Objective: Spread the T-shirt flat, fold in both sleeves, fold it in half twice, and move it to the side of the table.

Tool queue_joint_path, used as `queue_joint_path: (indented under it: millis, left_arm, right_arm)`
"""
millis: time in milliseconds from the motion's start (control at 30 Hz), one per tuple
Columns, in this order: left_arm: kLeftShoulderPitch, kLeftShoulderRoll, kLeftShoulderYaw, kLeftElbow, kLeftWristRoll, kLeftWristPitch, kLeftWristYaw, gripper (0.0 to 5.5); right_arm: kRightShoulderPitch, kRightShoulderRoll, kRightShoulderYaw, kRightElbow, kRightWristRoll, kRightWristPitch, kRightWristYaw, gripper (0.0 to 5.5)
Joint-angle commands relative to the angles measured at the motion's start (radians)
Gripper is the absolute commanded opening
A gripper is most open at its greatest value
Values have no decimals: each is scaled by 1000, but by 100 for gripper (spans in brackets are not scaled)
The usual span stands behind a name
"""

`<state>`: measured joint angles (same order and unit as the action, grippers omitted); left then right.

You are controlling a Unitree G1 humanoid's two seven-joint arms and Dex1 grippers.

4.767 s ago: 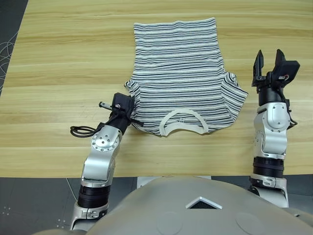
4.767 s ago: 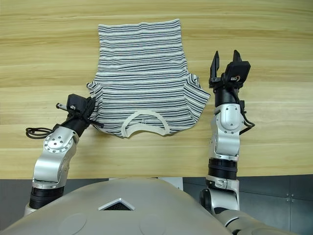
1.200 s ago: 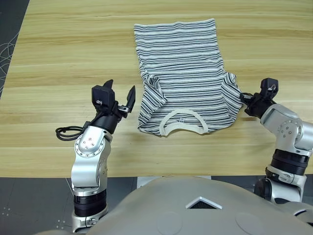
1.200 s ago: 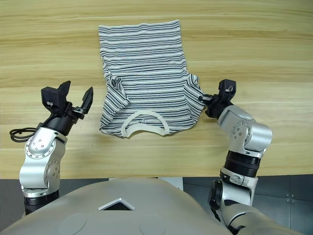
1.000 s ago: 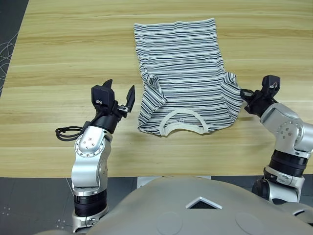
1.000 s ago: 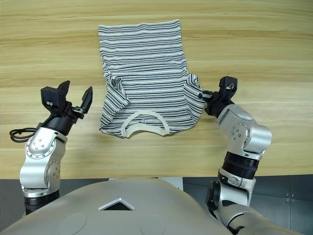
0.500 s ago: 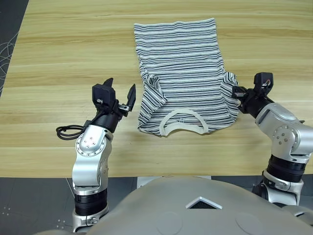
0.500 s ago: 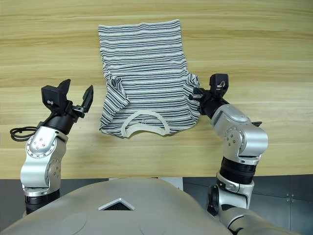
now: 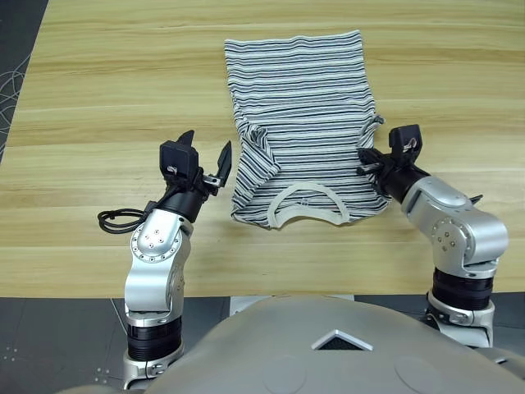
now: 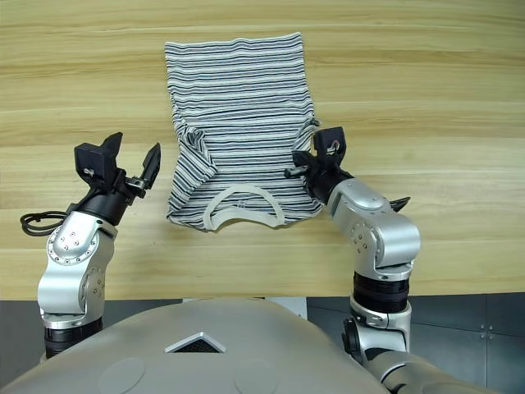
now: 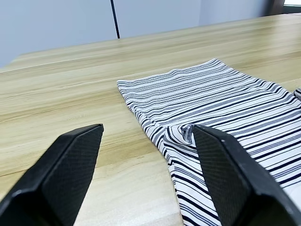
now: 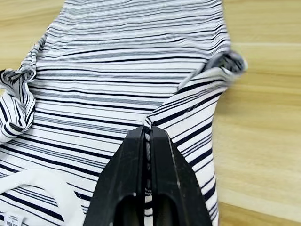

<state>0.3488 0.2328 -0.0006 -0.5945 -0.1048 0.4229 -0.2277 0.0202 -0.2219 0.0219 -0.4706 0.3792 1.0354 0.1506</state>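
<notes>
I had the T-shirt (image 9: 299,107) lying in the middle of the table (image 9: 98,82). Its collar (image 9: 310,205) was toward the robot and its hem (image 9: 295,41) was at the far end. So its long axis ran straight away from the robot, tipped only slightly.

The right gripper (image 12: 148,131) was clenched on a pinch of the right sleeve (image 12: 207,84). It held that fabric raised over the shirt's right shoulder area, just inside the side edge. In the wrist view the sleeve trailed back from the fingers toward the bare wood, with a peak of cloth caught between them.

The left sleeve (image 9: 258,144) already lay turned in over the body, a bit bunched.

The left gripper (image 9: 209,141) was released, jaws wide apart. It hovered just beside the shirt's left edge, level with that folded sleeve and touching nothing.

The relation that mattered to me was this: the sleeve was in the right fingers, and the shirt's centre line lay to the robot's left of them. I judged the coming carry had to go crosswise to the long axis, toward the collar's midline, before letting go. The right arm was plainly the nearer one for that. The left could wait, or press down its bunched side.

The left arm's own cable looped out from its wrist, well apart from the shirt.
</notes>
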Motion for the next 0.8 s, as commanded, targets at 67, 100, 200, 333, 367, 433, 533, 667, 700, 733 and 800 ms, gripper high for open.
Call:
queue_joint_path:
  millis: [67, 100, 200, 333, 367, 433, 533, 667, 700, 733, 800]
  left_arm:
    - [-11, -3, -4, 8, 8, -6, 9, 354]
    - [-11, -3, -4, 8, 8, -6, 9, 354]
    - [-12, -2, -4, 8, 9, -7, 9, 354]
    - [-11, 1, -2, 9, 10, -10, 7, 354]
    - [-11, 1, -2, 10, 10, -11, 7, 354]
    - [-12, 2, -1, 12, 10, -12, 6, 354]
    - [-14, 2, -5, 13, 14, -13, 7, 354]
    - [-22, 4, -9, 16, 19, -13, 7, 354]
    - [-23, 4, -9, 17, 19, -12, 8, 354]
    - [-22, 3, -10, 17, 20, -12, 8, 354]
    - [-22, 1, -9, 18, 15, -4, 4, 354]
  right_arm:
    - [33, -21, 60, 2, -41, -17, 6, 12]
    - [38, -24, 70, 7, -51, -26, 8, 12]
    - [48, -30, 92, 23, -80, -57, 8, 12]
    - [52, -34, 104, 42, -103, -87, 17, 52]
    - [53, -35, 109, 46, -108, -97, 22, 85]
    - [57, -25, 108, 50, -108, -117, 32, 145]
    - [59, -20, 106, 35, -93, -140, 57, 227]
    - [68, -13, 100, -1, -65, -156, 94, 307]
    - [70, -12, 97, -9, -56, -161, 102, 319]
    - [70, -9, 92, -18, -49, -171, 107, 340]
    - [61, 3, 72, -31, -35, -190, 108, 375]
